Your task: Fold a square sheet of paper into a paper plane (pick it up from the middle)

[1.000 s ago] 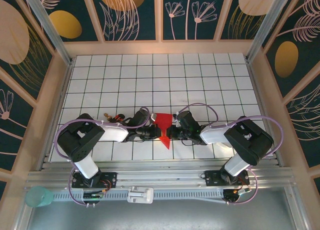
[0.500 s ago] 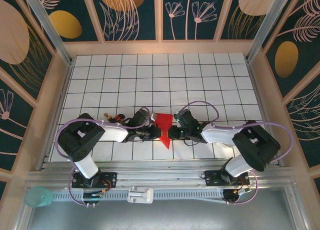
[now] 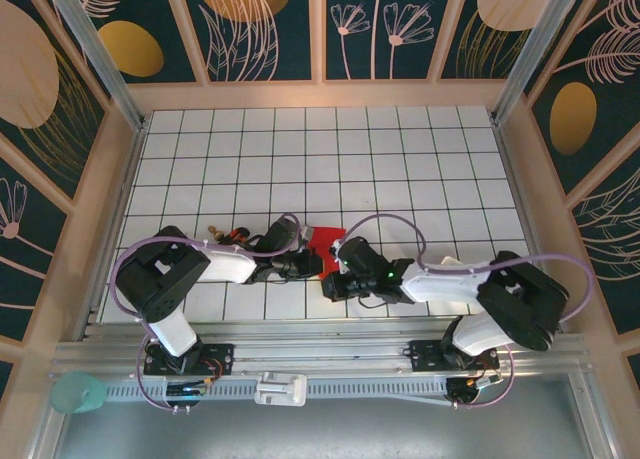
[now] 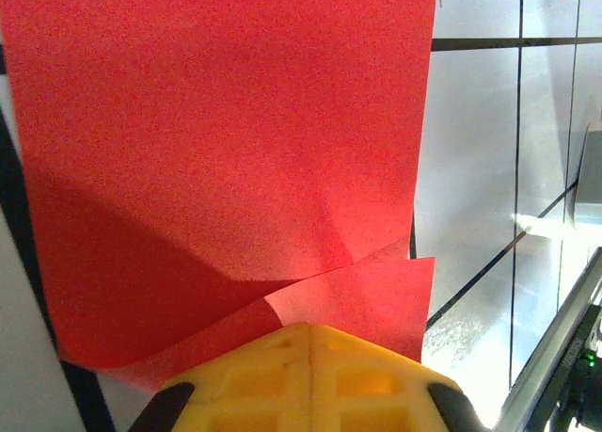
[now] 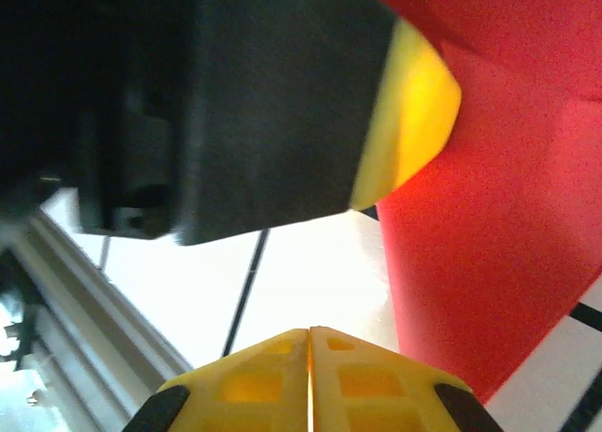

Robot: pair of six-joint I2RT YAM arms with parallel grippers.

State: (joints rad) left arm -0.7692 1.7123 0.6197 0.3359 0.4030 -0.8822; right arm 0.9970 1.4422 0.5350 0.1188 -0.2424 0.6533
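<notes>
The red paper (image 3: 325, 240) lies creased on the white grid table, near the front centre. In the left wrist view the paper (image 4: 226, 131) spreads wide, with a folded flap lifted at the near edge. My left gripper (image 4: 308, 330) is shut on that near edge; from above it (image 3: 312, 266) sits at the paper's left side. My right gripper (image 3: 328, 285) sits just in front of the paper, its arm covering the paper's near part. In the right wrist view it (image 5: 308, 334) is shut with nothing between its fingers. The paper (image 5: 489, 206) is to its right and the left gripper's finger (image 5: 414, 121) above.
Small brown and red-orange plugs (image 3: 227, 235) sit by the left arm. The aluminium rail (image 3: 320, 357) runs along the table's near edge, close under both grippers. A teal cup (image 3: 76, 391) stands off the table at the lower left. Wooden walls enclose the table.
My right gripper has swung from the paper's right side to its near side, and its arm now covers the paper's pointed near tip. The left gripper has stayed put.
</notes>
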